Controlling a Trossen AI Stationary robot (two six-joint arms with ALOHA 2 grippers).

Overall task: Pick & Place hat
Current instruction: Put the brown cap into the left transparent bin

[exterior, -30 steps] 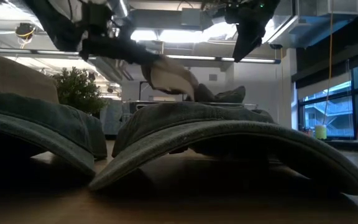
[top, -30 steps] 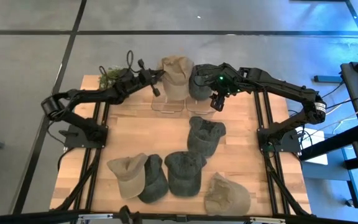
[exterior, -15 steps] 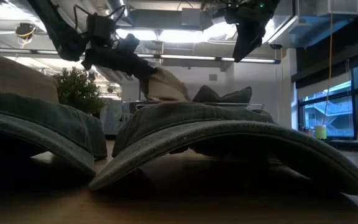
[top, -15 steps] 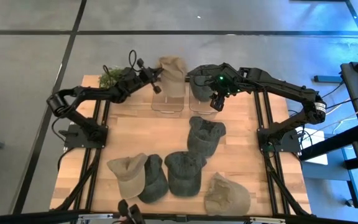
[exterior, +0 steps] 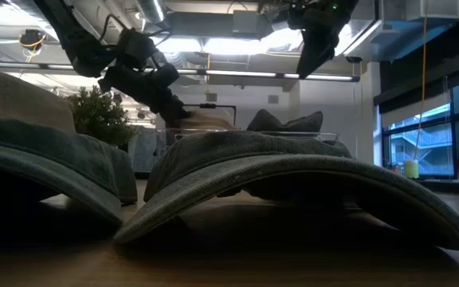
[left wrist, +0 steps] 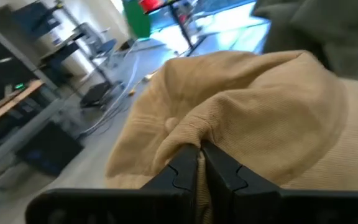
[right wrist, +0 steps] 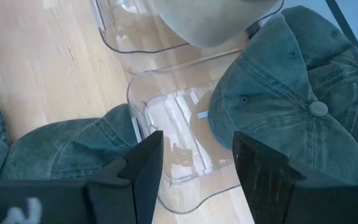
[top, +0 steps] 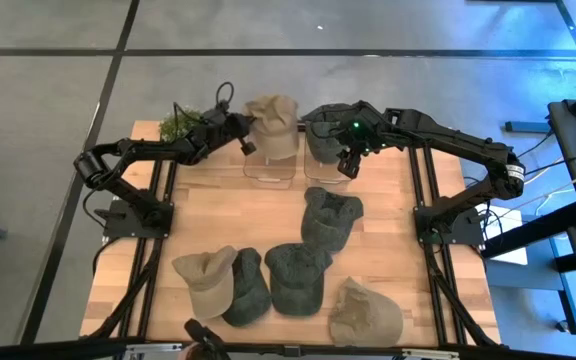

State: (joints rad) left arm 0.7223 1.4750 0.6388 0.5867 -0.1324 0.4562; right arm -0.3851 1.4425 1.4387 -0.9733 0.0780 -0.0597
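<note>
My left gripper (top: 247,140) is shut on a tan cap (top: 273,122) at the left clear bin (top: 268,170) by the table's far edge; the low view shows the tan cap (exterior: 209,121) down at the bin's rim. My right gripper (right wrist: 194,168) hangs open above the right clear bin (right wrist: 166,124). A dark green cap (right wrist: 291,106) lies in the far part of that bin. In the high view my right gripper (top: 346,163) is over the bin's near end. My left gripper pinches a raised fold of the tan cap's crown (left wrist: 194,134) between its two shut fingers (left wrist: 222,177), close to the top button. The fingers come from the table's left, slanting down. Whether the cap rests on the bin, I cannot tell.
Several more caps lie on the wooden table: a dark green one (top: 330,215) in the middle, and tan (top: 206,280), dark green (top: 246,290), dark green (top: 298,277) and tan (top: 366,313) ones along the near edge. A small plant (top: 176,122) stands at the far left corner.
My left gripper has gone down and tipped steeper, drawing a little toward the table's left. The tan cap went with it, from above the bin down to its rim. The right arm has kept still.
</note>
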